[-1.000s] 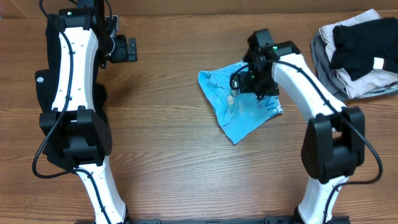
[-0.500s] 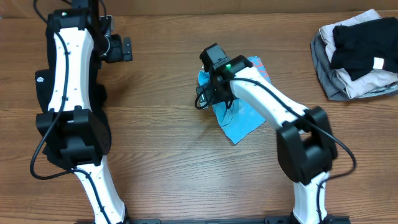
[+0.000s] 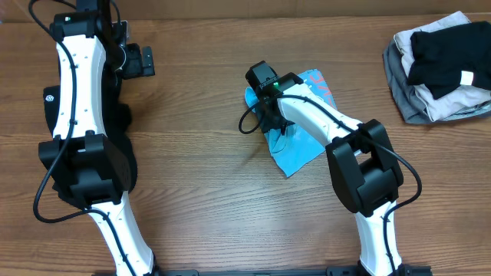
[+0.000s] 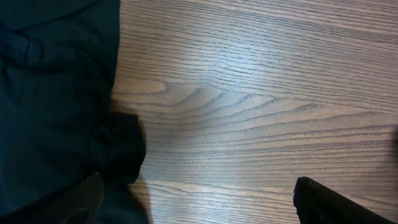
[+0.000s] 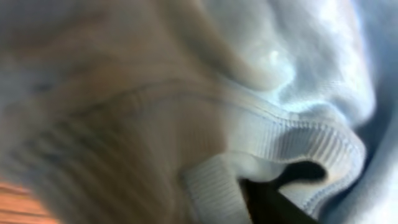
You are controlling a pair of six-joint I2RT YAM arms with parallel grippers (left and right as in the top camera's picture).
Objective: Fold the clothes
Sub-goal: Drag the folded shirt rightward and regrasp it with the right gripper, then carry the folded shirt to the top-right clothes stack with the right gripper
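A crumpled light blue T-shirt (image 3: 305, 144) with red lettering lies on the wooden table at centre. My right gripper (image 3: 265, 113) is down at the shirt's left edge. In the right wrist view the shirt's ribbed collar (image 5: 292, 134) fills the frame and drapes over one dark finger (image 5: 268, 202); the frames do not show whether the jaws have closed on it. A black garment (image 3: 49, 115) with a small white logo lies at the far left under my left arm. My left gripper (image 3: 144, 61) hovers open over bare wood, with the black garment (image 4: 50, 93) beside its left finger (image 4: 87, 194).
A pile of grey, black and beige clothes (image 3: 437, 65) sits at the back right corner. Bare wooden tabletop (image 3: 199, 192) stretches between the two arms and in front of the T-shirt.
My right arm swung left from above the shirt's middle to its left edge and lowered onto the collar. My left gripper drifted slightly left and stayed open.
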